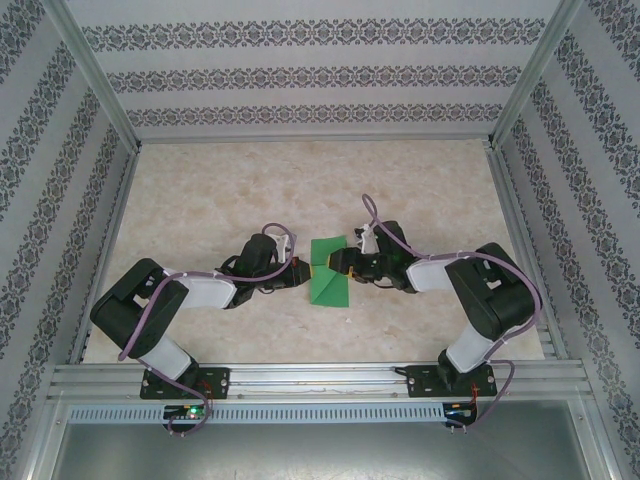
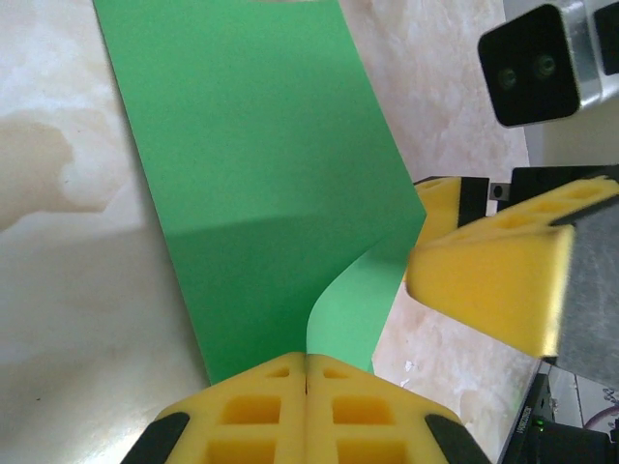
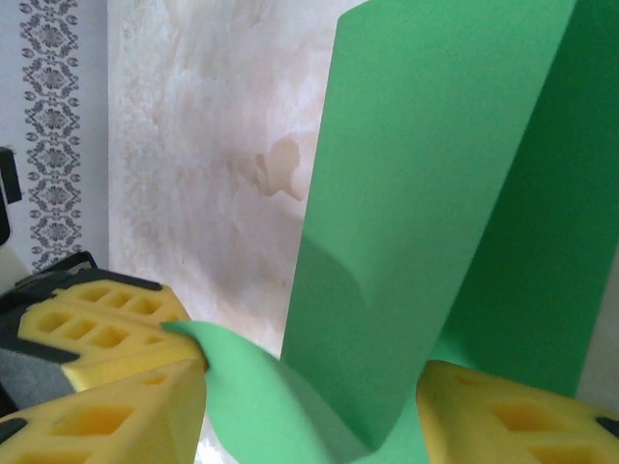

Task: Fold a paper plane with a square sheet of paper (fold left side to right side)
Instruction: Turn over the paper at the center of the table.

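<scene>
At the middle of the desk, the green sheet of paper lies between the 2 arms, 1 pincer on either side of it. Look at the left pincer: it is clamped tight, pads flush together, and an edge of the sheet curls up into that seam, so it has the paper by its edge. From the left wrist the sheet bows, most of it lying low toward the desk and the gripped part lifted in a soft wave. Over to the right pincer: its yellow fingers stand well apart with the paper rising between them. Nothing is pinched there, so I call it open.

My read is that this is the left-to-right fold, early on. The edge is picked up but not carried across, and no crease is pressed. The next move calls for the right pincer to close on the paper and the left one to let go and back away. The right pincer should be ready to pin the sheet so it does not slide, and then comes a firm press along the middle. Thin paper like this will likely buckle if rushed.
</scene>
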Robot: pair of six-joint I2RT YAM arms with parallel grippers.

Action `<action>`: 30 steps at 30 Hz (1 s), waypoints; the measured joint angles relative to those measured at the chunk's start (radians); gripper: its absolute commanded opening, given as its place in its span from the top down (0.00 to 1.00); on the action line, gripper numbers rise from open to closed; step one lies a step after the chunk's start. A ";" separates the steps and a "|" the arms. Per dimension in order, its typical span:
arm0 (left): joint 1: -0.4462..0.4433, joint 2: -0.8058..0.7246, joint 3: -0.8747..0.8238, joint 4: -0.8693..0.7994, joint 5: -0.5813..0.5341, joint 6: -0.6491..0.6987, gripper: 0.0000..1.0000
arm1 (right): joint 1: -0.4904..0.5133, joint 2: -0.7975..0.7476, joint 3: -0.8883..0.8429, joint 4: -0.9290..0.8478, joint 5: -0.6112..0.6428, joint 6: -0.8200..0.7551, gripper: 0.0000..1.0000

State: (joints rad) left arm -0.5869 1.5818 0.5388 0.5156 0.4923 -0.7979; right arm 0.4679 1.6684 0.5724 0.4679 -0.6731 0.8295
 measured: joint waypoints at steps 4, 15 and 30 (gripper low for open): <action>0.000 0.000 0.000 0.000 -0.003 0.000 0.99 | 0.013 0.015 0.002 0.025 -0.002 0.014 0.52; 0.000 -0.001 0.000 -0.002 -0.036 -0.015 0.75 | 0.013 0.039 0.002 0.070 -0.002 0.037 0.79; 0.002 -0.450 -0.021 -0.256 -0.186 0.053 0.40 | 0.004 -0.063 0.002 0.083 -0.006 0.032 1.00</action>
State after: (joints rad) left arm -0.5846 1.1320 0.5175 0.2596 0.3065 -0.7444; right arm 0.4721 1.6054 0.5739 0.5507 -0.6792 0.8616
